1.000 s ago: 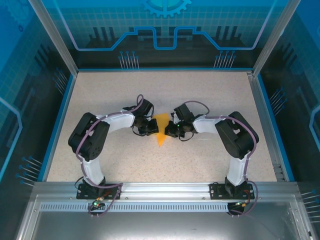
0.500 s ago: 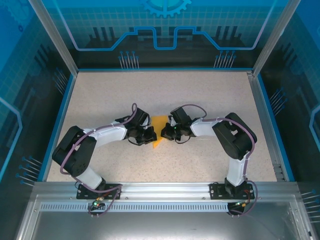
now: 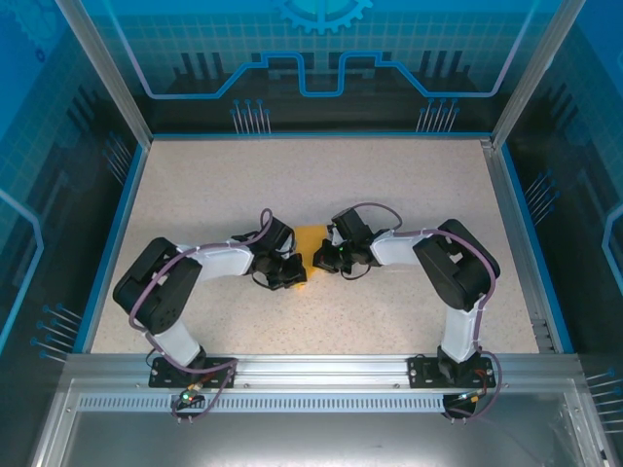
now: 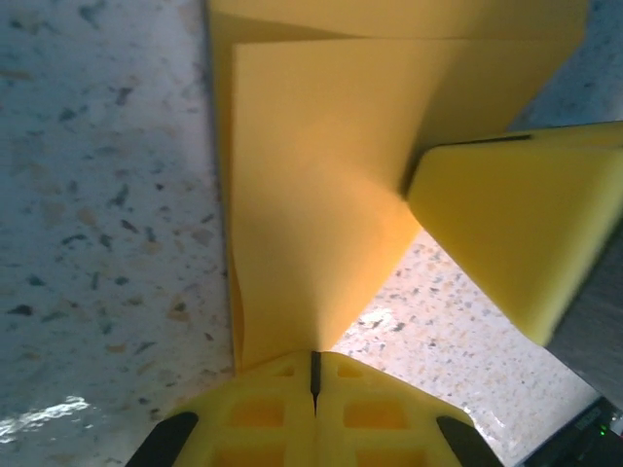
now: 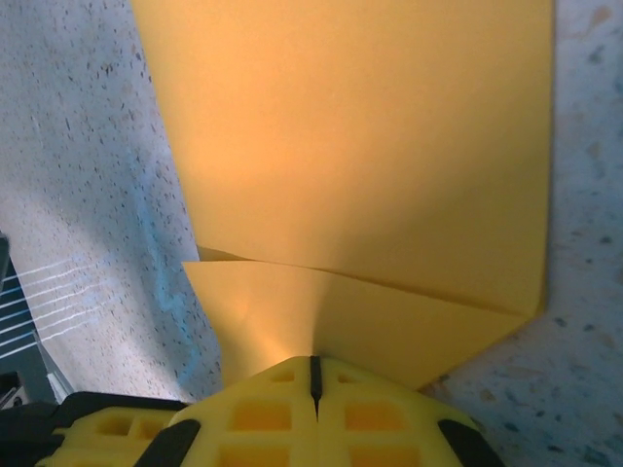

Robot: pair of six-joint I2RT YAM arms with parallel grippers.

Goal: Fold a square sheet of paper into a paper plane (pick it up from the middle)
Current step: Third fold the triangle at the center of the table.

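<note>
Both same build: left arm point(image 3: 170, 292) and right arm point(image 3: 458, 268) have white link shells, black joint housings, black base mounts and purple cable loops behind the wrists; left gripper point(image 4: 314, 368) and right gripper point(image 5: 314, 372) have yellow fingers point(image 4: 263, 418) with moulded square pockets and black lugs either side.

Speckled beige tabletop point(image 3: 389, 185) filled mid-frame, translucent blue patterned wall panels point(image 3: 321, 49) stood along top and sides, silver aluminium rail point(image 3: 321, 375) crossed the bottom.

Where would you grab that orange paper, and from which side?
By an edge, coming in sideways along the sheet. The paper is a thin, folded sheet, so only its edges can be pinched. Here the left gripper is shut on one edge and the right gripper on another, from opposite sides.
</note>
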